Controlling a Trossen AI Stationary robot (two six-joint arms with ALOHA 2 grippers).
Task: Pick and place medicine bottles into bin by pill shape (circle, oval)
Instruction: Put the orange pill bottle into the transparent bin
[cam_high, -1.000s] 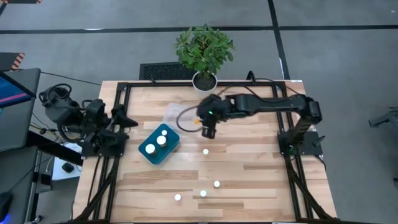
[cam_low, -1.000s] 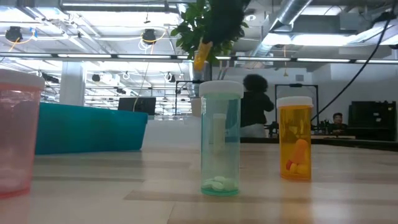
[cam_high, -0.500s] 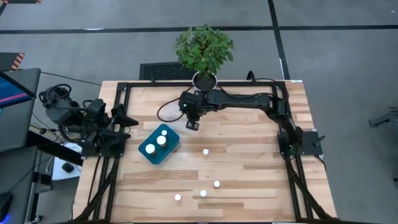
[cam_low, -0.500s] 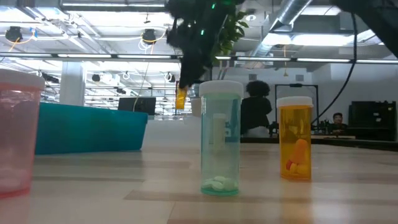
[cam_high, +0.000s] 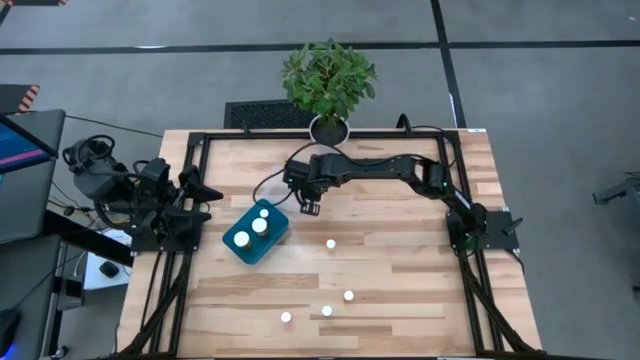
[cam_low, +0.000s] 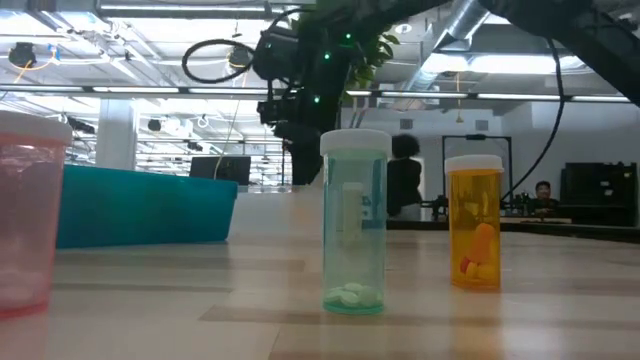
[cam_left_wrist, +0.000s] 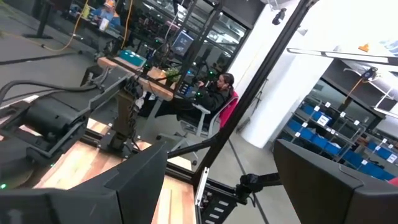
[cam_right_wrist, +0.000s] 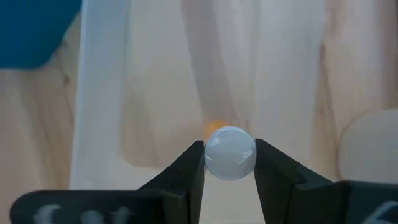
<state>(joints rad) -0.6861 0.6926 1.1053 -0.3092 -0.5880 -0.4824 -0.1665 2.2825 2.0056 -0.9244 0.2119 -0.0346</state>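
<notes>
My right gripper (cam_high: 308, 206) (cam_right_wrist: 230, 155) hangs over a clear bin (cam_high: 277, 183) (cam_right_wrist: 102, 93) just beyond the blue bin (cam_high: 255, 233), and is shut on an orange medicine bottle with a white cap (cam_right_wrist: 229, 152). The blue bin holds three white-capped bottles (cam_high: 259, 224). Several more bottles stand upright on their bases on the near half of the table (cam_high: 331, 243) (cam_high: 348, 296) (cam_high: 326, 311) (cam_high: 286, 317). The low view shows a pink one (cam_low: 25, 210), a teal one (cam_low: 355, 220) and an orange one (cam_low: 473, 222). My left gripper (cam_high: 205, 190) waits at the table's left edge, open. My right gripper pinches the bottle's white cap (cam_right_wrist: 217, 163) by its two opposite sides between its two fingers (cam_right_wrist: 186, 171). The fingers point down from above. The bottle hangs upright below them, its orange body (cam_right_wrist: 214, 128) just showing under the cap, lifted clear above the clear bin's floor.
A potted plant (cam_high: 328, 85) stands at the table's far edge, just behind my right arm. Black frame rails (cam_high: 200, 160) run along the table's sides. People sit in the room beyond the table (cam_low: 542, 195). Bare wood lies between the blue bin and the near bottles.
My right gripper has carried the orange bottle from the table's middle toward the left edge and lower, ending over the clear bin. It has stayed shut on the bottle, which has stayed upright.
</notes>
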